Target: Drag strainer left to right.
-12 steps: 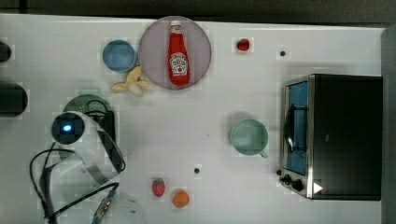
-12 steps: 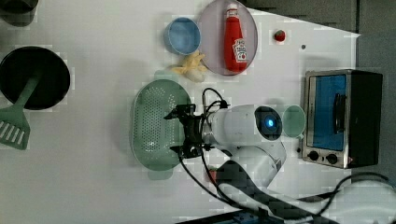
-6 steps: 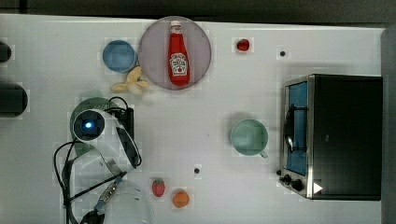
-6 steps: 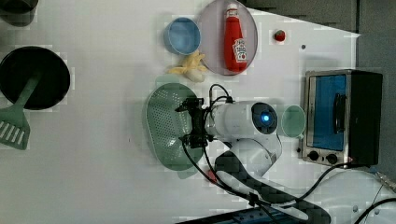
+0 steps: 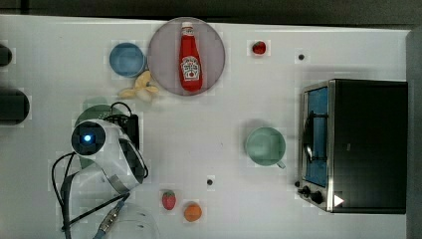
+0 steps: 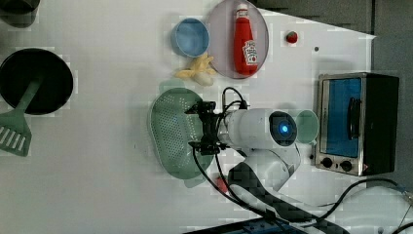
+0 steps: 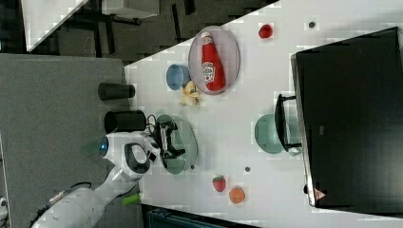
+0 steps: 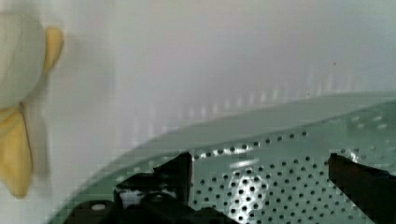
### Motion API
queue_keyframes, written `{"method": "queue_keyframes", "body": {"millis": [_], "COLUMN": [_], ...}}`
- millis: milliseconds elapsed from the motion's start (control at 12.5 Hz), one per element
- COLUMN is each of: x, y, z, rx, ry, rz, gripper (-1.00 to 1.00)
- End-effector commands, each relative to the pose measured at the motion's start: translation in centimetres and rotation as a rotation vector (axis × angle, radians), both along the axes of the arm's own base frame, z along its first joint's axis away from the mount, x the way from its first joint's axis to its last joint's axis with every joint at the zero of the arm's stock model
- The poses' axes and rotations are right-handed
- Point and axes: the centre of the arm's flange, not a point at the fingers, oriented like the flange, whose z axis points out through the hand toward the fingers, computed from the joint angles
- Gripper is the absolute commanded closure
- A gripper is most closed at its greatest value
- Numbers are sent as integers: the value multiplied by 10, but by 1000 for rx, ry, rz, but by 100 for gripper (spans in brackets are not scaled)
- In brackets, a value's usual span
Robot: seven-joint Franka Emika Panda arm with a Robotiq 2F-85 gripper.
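Mostly oval, hole-dotted plastic strainer (image 6: 173, 131)

Left view: pale mint-green oval plastic strainer (image 6: 173, 131) sits left of centre on white table (image 6: 97, 195), w/ black two-finger gripper (image 6: 202, 129) over its right side. Peeled yellow banana (image 6: 197, 73) just above it, small blue bowl (image 6: 190, 37) beyond. Pale green round mug (image 6: 308, 126) right of arm, near black toaster oven (image 6: 358, 124).
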Motion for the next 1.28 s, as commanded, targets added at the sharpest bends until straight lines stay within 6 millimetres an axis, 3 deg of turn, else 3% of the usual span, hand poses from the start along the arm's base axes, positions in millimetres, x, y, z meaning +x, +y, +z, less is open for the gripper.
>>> {"method": "queue_keyframes", "body": {"millis": [80, 1280], "x": [12, 28], "y": [-45, -241], "z": [7, 2], "rx": [-25, -107], "ry": [8, 26], "rz": [-72, -64], "gripper": [-100, -100]}}
